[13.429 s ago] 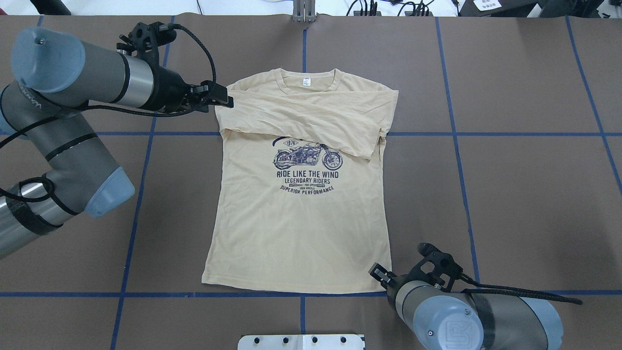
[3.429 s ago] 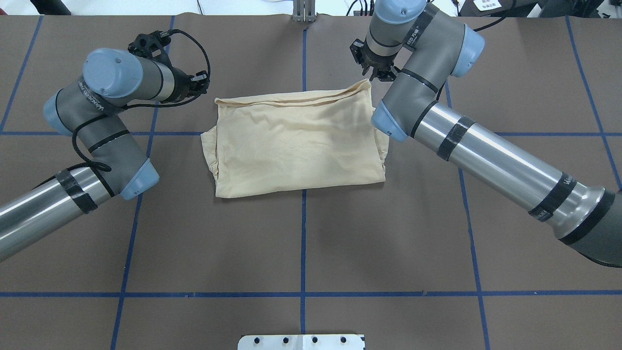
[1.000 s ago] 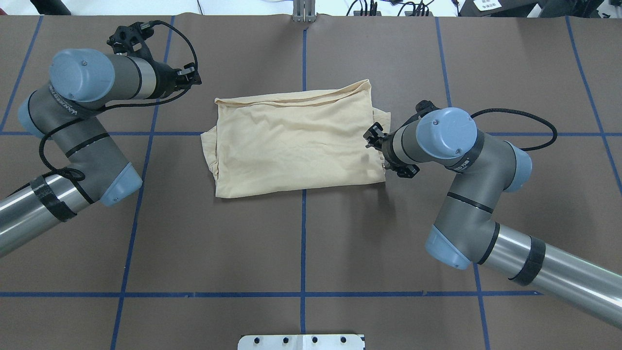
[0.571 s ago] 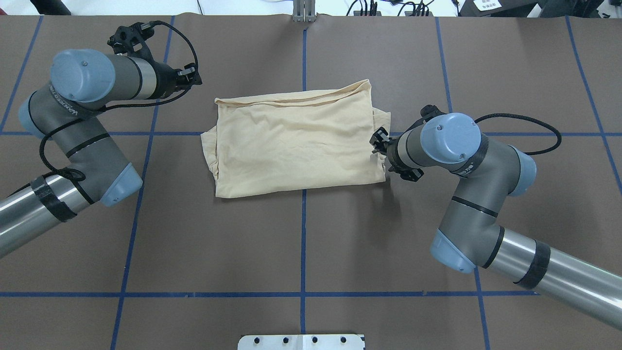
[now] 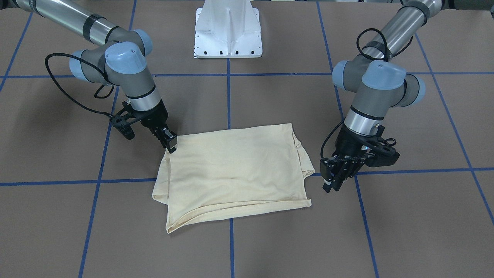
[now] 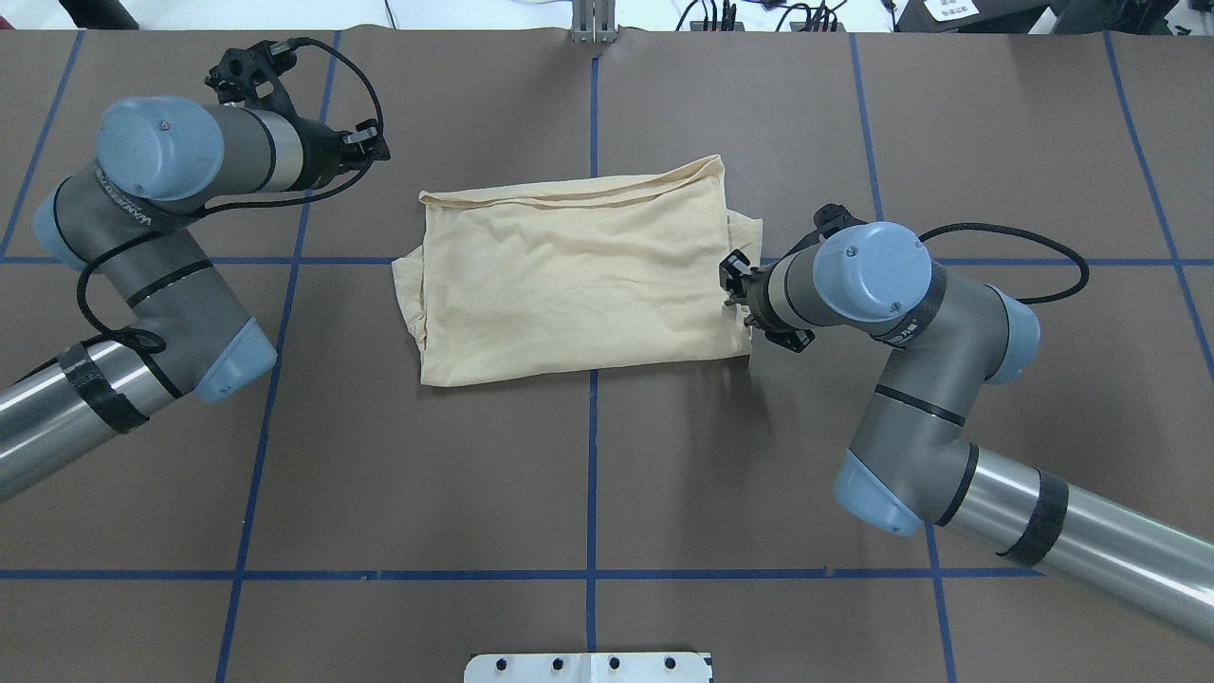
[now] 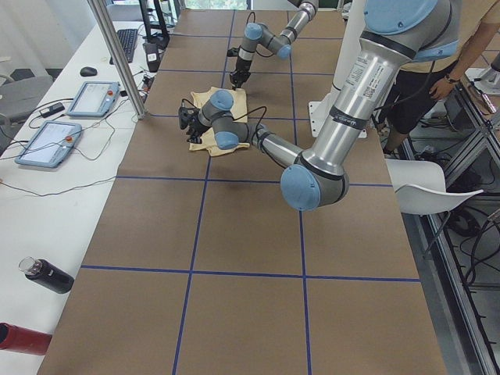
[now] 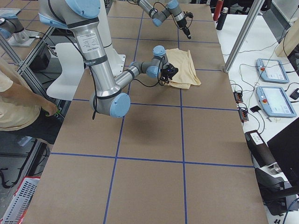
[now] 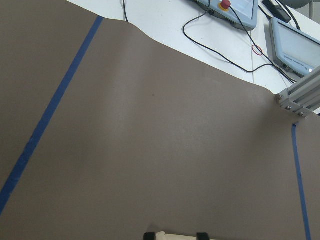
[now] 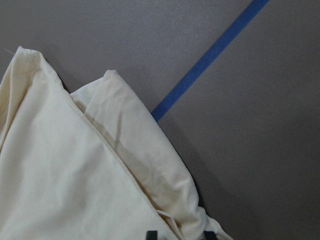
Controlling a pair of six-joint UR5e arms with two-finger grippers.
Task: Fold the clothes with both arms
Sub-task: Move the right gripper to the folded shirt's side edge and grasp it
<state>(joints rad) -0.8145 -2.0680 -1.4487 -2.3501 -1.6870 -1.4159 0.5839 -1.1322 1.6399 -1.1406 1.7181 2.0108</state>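
The clothes are one cream shirt (image 6: 579, 275) (image 5: 235, 170), folded into a rectangle with the print hidden, flat on the brown table. My right gripper (image 6: 732, 285) (image 5: 171, 146) is low at the shirt's right edge. In the right wrist view its fingertips (image 10: 151, 233) stand apart with the layered shirt edge (image 10: 125, 150) between them, so it is open. My left gripper (image 6: 379, 150) (image 5: 331, 184) hangs open just off the shirt's far left corner without touching it. Its fingertips (image 9: 149, 235) show at the bottom of the left wrist view.
Blue tape lines (image 6: 592, 474) cross the brown table cover. The white pedestal base (image 5: 227, 29) stands at the robot's side. Two tablets (image 7: 94, 98), cables and an aluminium post (image 7: 117, 55) line the far edge, bottles (image 7: 47, 275) lie at one end, and a person (image 8: 18, 93) stands nearby.
The shirt, flat and print-up 13 seconds ago, is folded in half. In the last second my right gripper nudged along the shirt's right edge and back in; the left arm barely moved.
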